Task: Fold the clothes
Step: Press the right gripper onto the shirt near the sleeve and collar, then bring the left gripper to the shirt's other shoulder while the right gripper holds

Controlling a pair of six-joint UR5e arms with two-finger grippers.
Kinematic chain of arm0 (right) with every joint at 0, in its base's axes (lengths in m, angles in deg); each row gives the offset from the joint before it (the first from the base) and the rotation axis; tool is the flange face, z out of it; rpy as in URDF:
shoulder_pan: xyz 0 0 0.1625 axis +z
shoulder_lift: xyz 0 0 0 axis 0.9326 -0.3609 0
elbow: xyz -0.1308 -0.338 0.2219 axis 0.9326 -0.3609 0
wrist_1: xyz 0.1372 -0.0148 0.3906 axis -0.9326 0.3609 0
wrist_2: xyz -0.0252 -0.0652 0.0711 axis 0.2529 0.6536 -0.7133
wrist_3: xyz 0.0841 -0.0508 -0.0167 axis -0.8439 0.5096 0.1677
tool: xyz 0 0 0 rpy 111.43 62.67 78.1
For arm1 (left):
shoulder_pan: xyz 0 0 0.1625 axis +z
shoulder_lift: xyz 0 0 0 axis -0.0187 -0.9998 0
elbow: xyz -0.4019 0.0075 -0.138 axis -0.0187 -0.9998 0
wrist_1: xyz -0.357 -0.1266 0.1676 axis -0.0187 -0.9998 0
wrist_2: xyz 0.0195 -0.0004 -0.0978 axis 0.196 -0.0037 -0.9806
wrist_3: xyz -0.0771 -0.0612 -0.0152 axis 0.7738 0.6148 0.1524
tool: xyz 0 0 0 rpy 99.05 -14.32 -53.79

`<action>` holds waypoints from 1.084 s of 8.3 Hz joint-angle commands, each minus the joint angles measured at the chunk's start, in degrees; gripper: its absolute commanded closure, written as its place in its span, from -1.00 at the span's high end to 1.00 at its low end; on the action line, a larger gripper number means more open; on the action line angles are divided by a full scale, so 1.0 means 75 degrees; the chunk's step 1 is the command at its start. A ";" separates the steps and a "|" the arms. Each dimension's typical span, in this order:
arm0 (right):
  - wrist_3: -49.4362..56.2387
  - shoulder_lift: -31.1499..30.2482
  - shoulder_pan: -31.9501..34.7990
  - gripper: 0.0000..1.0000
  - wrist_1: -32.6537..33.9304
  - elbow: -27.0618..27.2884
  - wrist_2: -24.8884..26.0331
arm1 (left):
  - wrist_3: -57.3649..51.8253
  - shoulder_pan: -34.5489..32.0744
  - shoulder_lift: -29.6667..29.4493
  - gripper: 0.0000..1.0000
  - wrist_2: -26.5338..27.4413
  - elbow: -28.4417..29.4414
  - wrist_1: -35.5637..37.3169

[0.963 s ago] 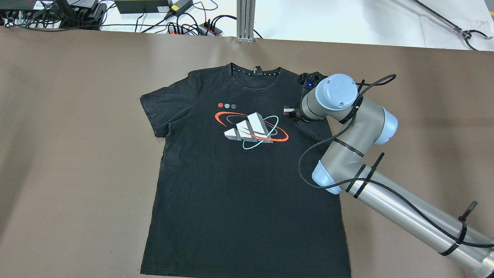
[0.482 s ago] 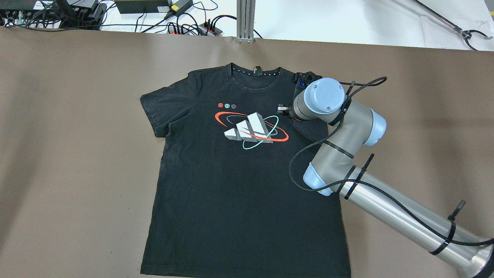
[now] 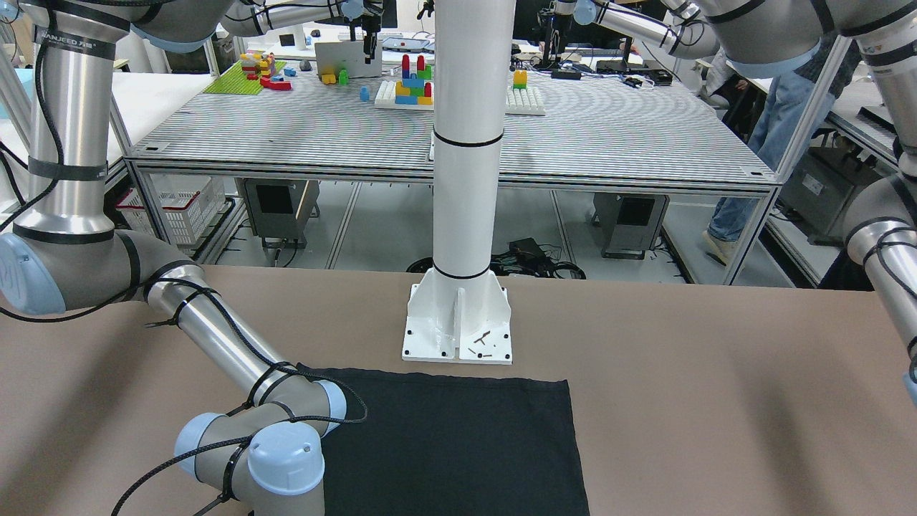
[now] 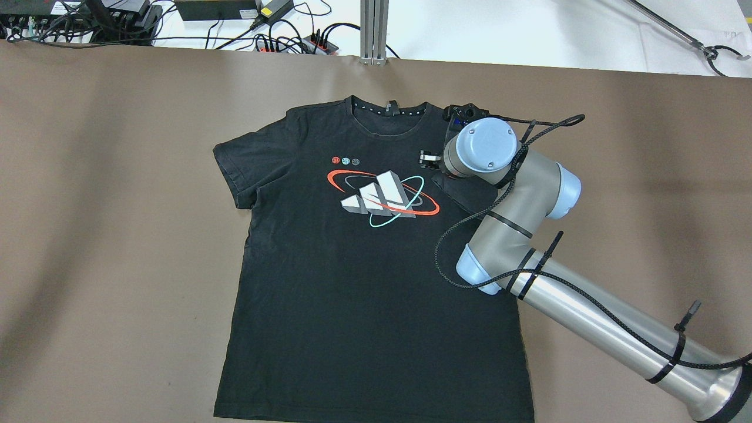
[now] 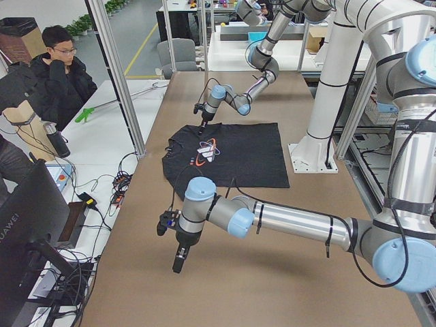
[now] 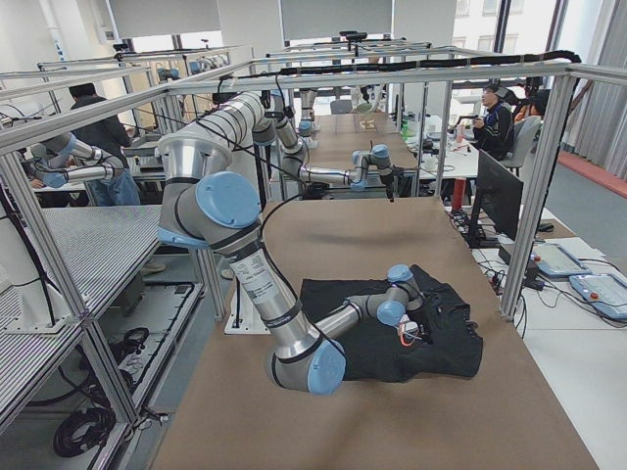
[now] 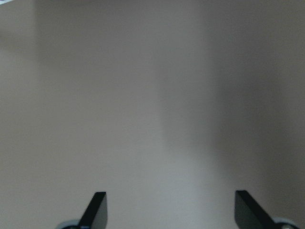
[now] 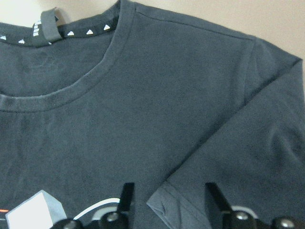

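Right gripper (image 8: 169, 191) had shifted slightly toward the table's (image 4: 117, 235) far edge and in over the chest. Its jaws stood apart and pinched nothing, and the right sleeve (image 8: 248, 143) lay folded inward beneath them. The t-shirt (image 4: 364, 282) lay flat mid-table, collar to the far edge. Left gripper (image 7: 169, 195) was spread open over bare table near the left end. Likely the sleeve fold was no longer in hand. The next move probably called for lifting clear without dragging the hem.

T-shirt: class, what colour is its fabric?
The T-shirt is black, clearest in the overhead view.
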 commanded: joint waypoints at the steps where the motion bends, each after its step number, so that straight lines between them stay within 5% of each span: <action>1: -0.0005 -0.0224 0.0000 0.90 -0.0038 0.0419 -0.0022 | 0.1223 0.1281 -0.1267 0.87 -0.0863 0.0190 0.0018; 4: 0.0053 -0.0506 -0.0012 0.89 -0.0039 0.0690 -0.0046 | 0.1720 0.2139 -0.2438 0.75 -0.0900 0.1439 -0.0192; 9: 0.0042 -0.0565 -0.0024 0.89 -0.0038 0.0679 -0.0034 | 0.2586 0.2843 -0.3882 0.29 -0.0900 0.4102 -0.2173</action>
